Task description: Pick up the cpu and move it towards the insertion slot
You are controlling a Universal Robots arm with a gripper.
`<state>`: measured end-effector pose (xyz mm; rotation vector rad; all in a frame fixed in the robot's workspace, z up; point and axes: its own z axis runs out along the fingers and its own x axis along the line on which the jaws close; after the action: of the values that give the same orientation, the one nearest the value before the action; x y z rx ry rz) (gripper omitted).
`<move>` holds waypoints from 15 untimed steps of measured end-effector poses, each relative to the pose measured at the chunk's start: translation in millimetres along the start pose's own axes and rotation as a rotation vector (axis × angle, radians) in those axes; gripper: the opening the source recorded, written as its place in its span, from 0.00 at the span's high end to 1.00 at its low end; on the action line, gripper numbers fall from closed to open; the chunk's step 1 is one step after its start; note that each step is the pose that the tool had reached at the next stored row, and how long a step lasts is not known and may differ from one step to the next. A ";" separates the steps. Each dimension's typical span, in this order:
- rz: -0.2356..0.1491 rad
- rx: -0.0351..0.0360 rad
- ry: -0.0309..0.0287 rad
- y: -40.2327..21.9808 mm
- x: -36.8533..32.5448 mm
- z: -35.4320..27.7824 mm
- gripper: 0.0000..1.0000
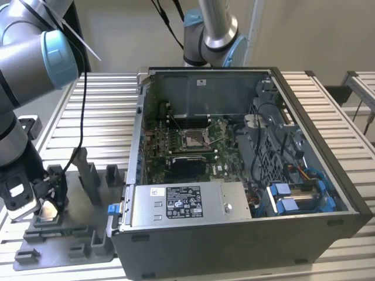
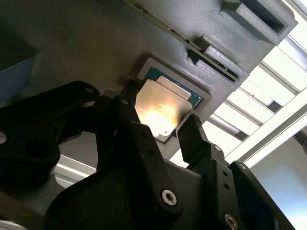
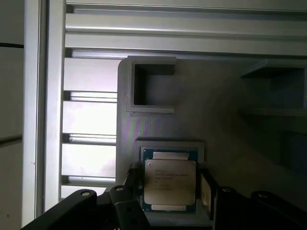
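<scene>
I had the arm (image 1: 20,82) bent low over the grey fixture (image 3: 192,120), gripper (image 2: 162,112) straddling the cpu (image 3: 170,181); clamped or not, I couldn't tell.

My gripper (image 2: 158,112) is covering the near corner of the cpu (image 2: 168,98) in the second wrist view. In the exterior view, the insertion slot (image 1: 193,139) is too small for me to read its levers.
</scene>
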<state>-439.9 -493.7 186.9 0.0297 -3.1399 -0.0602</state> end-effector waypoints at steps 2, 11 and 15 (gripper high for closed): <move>0.000 0.0000 -0.0001 0.0 0.0 0.1 0.00; 0.000 0.0000 0.0000 0.0 0.0 0.2 1.00; 0.000 0.0000 0.0000 0.0 0.0 0.2 1.00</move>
<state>-439.9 -493.7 186.7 0.0296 -3.1399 -0.0602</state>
